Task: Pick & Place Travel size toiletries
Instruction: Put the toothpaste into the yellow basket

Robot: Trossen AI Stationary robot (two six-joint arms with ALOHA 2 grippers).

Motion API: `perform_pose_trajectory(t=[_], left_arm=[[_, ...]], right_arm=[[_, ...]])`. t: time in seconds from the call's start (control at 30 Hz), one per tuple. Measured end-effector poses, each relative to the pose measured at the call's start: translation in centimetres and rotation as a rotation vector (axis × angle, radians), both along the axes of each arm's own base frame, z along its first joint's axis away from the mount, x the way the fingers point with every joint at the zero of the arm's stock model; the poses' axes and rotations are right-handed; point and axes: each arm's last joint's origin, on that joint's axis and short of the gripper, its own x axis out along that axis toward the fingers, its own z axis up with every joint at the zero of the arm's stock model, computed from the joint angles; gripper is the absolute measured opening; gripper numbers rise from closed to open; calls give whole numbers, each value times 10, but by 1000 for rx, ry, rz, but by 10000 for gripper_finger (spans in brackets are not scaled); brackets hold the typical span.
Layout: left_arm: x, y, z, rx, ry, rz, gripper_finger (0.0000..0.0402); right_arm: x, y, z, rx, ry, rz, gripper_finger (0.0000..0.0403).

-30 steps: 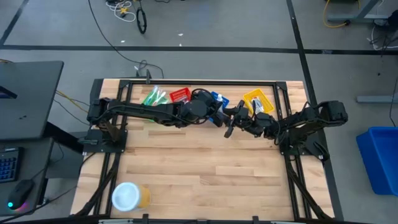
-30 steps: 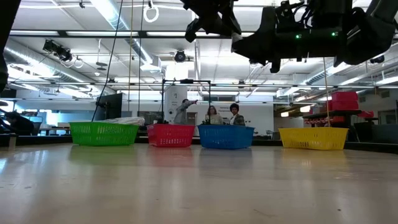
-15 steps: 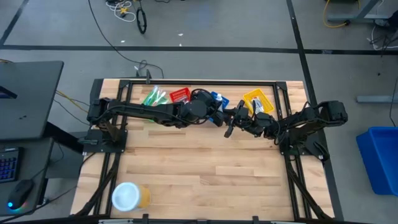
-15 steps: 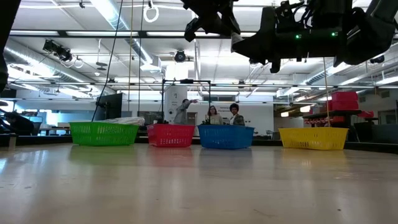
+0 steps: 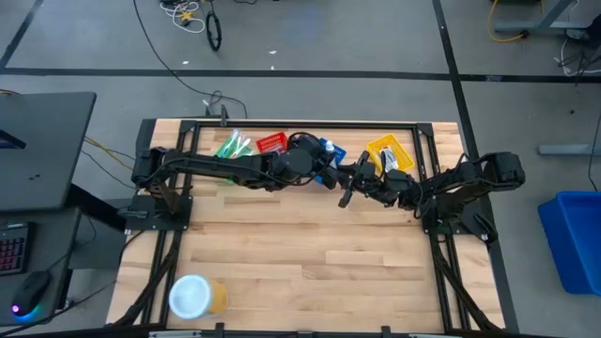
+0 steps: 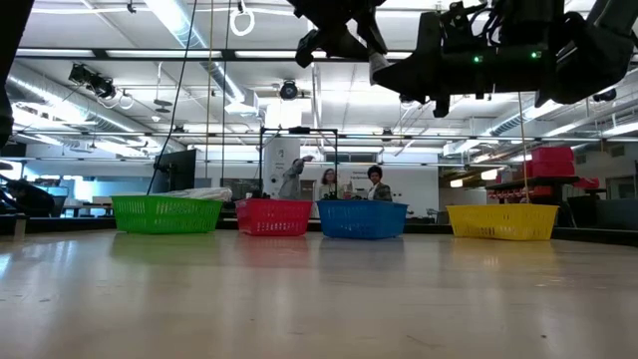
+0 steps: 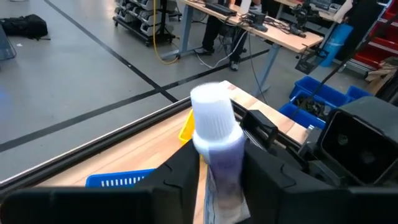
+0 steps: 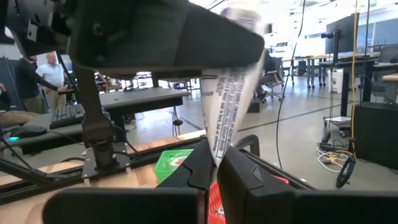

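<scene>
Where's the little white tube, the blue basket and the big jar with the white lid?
white tube [image 7: 214, 134]: left wrist view, on its white cap.
blue basket [image 6: 361, 219]: low view, on its front wall.
jar [image 5: 192, 296]: high view, on its white lid.

Right gripper fingers closed on tube; left gripper loosened.

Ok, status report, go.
Right gripper shut on tube, crimped end, above table. Left gripper at its capped end. Nothing in the way.
</scene>
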Motion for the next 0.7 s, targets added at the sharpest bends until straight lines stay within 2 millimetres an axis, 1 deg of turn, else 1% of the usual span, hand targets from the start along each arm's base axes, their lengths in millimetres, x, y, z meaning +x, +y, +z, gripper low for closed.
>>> perform_pose_trajectory(t=[0.17,0.23,0.43,0.57,0.7], left_arm=[[0,0,0,25,20,-7,134],[-1,0,-1,41,46,-11,140],[-5,0,-10,49,166,-13,149],[-10,2,-17,86,260,72,149],[-16,4,-23,121,347,154,149]], right_arm=[[0,-1,-2,6,19,-49,17],[0,-2,-3,-2,38,-67,15],[-3,-4,-7,-18,87,-195,14],[-8,-6,-13,-11,154,-292,14],[-16,-9,-25,6,301,-452,14]])
